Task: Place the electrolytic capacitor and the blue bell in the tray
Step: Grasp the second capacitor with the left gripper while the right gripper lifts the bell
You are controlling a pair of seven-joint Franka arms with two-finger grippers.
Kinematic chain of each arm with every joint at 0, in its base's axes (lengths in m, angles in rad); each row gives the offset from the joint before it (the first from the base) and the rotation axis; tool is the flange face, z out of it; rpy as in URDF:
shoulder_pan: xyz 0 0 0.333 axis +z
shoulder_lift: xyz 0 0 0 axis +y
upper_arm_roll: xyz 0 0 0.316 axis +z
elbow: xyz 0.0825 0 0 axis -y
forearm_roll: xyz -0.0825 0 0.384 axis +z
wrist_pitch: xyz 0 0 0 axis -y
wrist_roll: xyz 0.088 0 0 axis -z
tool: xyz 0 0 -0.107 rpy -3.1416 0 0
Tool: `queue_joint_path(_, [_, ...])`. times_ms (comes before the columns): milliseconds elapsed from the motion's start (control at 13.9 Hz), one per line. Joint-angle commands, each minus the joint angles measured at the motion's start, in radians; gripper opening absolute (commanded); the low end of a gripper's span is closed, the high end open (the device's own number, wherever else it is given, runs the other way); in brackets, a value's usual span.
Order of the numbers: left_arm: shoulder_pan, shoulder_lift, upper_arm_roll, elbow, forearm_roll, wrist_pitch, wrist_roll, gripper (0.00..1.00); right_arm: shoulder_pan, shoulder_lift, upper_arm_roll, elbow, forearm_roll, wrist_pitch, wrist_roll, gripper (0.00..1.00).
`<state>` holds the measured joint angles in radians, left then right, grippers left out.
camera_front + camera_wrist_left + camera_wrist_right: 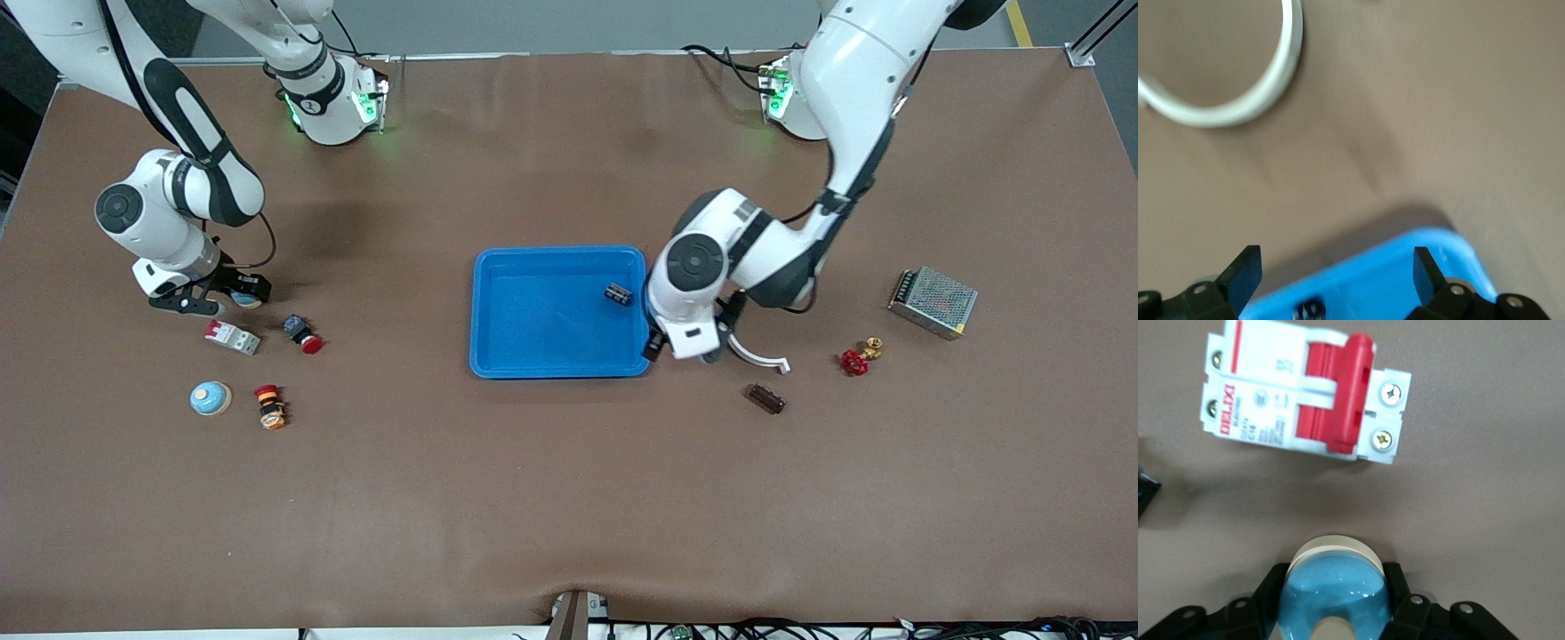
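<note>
Capacitor (619, 293) sits in tray (498, 356); left end effector (1337, 273) spread over its rim. Right end effector (1335, 597) pinches bell (1335, 590) beside breaker (1305, 400). Next, you lift and carry it to tray.

The left hand (1335, 283) hangs with its two dark fingers (1245, 273) spread wide, over the rounded corner of the bright-blue tray (1405, 273). A small dark capacitor (1310, 310) lies in the tray between the fingers. On the brown bench (1438, 120), a curved white ring piece (1238, 100) lies apart from the tray.
</note>
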<state>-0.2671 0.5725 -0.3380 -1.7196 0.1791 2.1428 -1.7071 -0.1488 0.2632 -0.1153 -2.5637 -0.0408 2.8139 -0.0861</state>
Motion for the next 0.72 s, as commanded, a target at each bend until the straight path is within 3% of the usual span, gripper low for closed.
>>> queue_joint_path(0, [0.092,-0.033,-0.001,0.0,0.017,-0.041,0.188,1.0,0.017,-0.038,0.008,-0.009,-0.016,-0.034,0.025,0.0])
queue_joint_path(216, [0.158,-0.008,-0.001,0.037,0.074,-0.038,0.267,1.0,0.092,-0.117,0.008,0.002,-0.014,-0.154,0.141,0.0])
queue_joint_path(432, [0.212,0.044,0.001,0.047,0.187,-0.015,0.277,1.0,0.207,-0.157,0.014,0.002,-0.002,-0.183,0.302,0.0])
queue_joint_path(648, [0.244,0.082,0.002,0.049,0.194,0.048,0.279,0.88,0.384,-0.153,0.014,0.028,0.002,-0.183,0.567,0.0])
